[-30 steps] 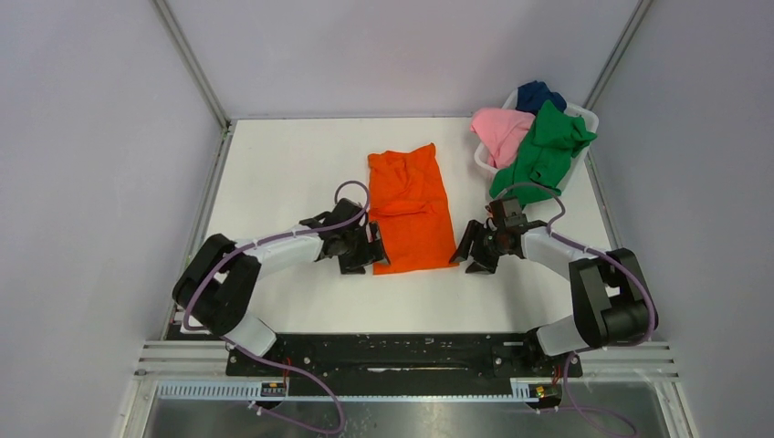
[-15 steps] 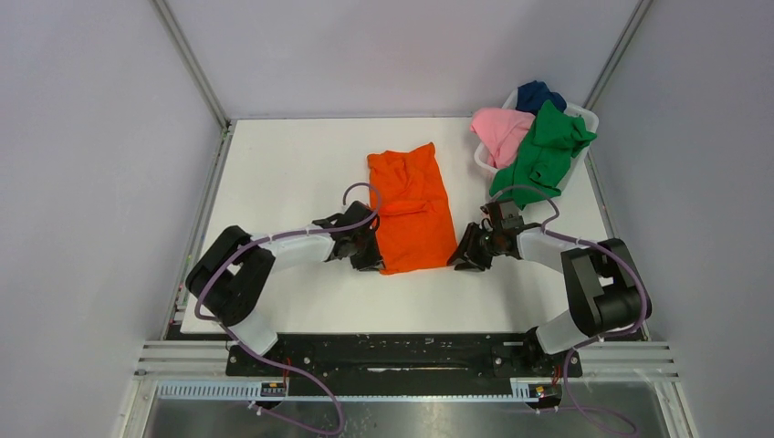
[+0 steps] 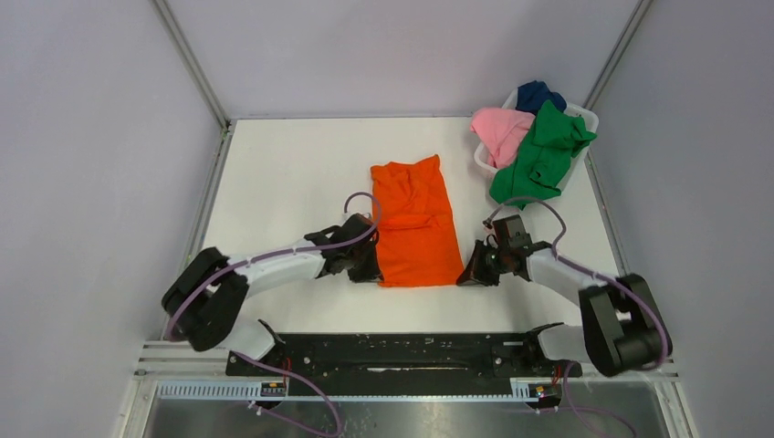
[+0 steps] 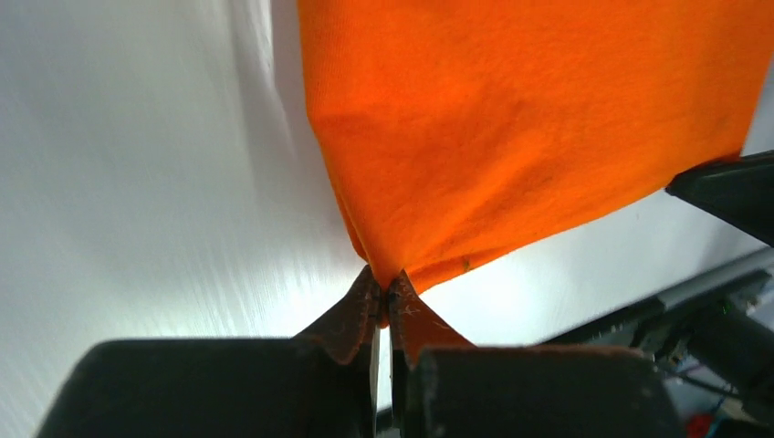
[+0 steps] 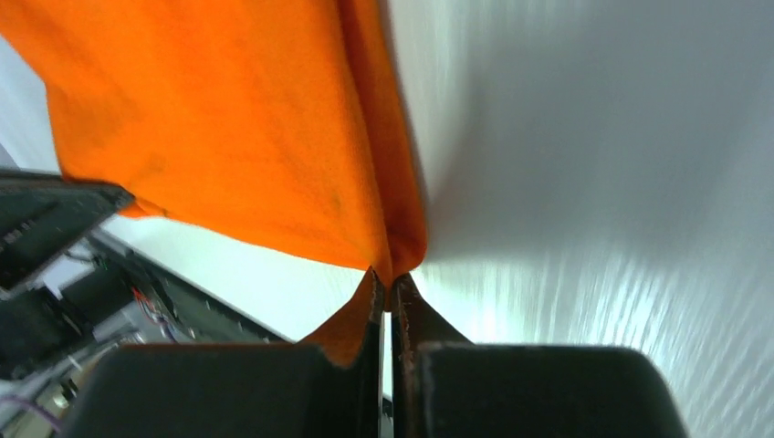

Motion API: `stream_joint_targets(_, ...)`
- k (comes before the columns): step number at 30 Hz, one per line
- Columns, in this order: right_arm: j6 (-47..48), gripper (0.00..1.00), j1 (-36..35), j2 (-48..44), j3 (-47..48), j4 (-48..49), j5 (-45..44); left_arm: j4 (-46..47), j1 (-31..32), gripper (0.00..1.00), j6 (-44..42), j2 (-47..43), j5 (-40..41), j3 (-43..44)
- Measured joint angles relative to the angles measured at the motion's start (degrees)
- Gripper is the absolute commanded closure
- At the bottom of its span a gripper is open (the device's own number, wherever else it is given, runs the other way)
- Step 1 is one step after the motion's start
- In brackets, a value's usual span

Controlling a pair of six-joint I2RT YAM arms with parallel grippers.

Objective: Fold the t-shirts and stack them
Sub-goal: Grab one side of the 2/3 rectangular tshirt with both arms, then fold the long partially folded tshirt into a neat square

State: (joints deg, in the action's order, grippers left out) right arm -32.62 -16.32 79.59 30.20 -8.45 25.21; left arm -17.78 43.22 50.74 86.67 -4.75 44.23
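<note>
The orange t-shirt [image 3: 415,222] lies folded into a long strip in the middle of the white table. My left gripper [image 3: 374,271] is shut on its near left corner; in the left wrist view the cloth [image 4: 511,137] runs up from my pinched left gripper [image 4: 387,290]. My right gripper [image 3: 464,274] is shut on the near right corner, and in the right wrist view the orange cloth [image 5: 237,128] hangs from the closed right gripper [image 5: 385,285]. The pink [image 3: 500,130], green [image 3: 540,155] and dark blue [image 3: 537,95] t-shirts sit in the basket.
The white plastic basket [image 3: 584,117] stands at the back right corner, with the green shirt draped over its near rim. Grey walls close the table on three sides. The black rail [image 3: 392,351] with the arm bases runs along the near edge.
Both grippers have closed on the near corners of the orange t-shirt and drawn toward the near edge; the shirt has slid slightly nearer and its near hem is stretched flatter.
</note>
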Motion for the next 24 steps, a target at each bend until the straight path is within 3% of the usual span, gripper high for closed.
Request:
stream_joint_targets(7, 1.86, 1.00, -6.78, -22.21, -4.59, -14.25, 1.92, -3.34, 4.33, 1.00, 0.57, -16.92, -2.95, -5.44)
stream_joint_targets(13, 0.33, 1.00, -9.14, -41.44, 0.87, -26.29, 1.09, -6.36, 4.90, 1.00, 1.36, -30.49, -4.46, -5.81)
stream_joint_targets(17, -0.22, 1.00, -9.18, -41.42, 8.52, -28.11, -1.27, -6.43, 0.28, 1.00, 0.26, -29.22, -7.19, -2.25)
stream_joint_targets(24, -0.61, 1.00, -8.24, -30.47, 16.76, -23.78, -7.91, -5.11, -9.51, 1.00, -3.21, -19.96, -11.41, 6.80)
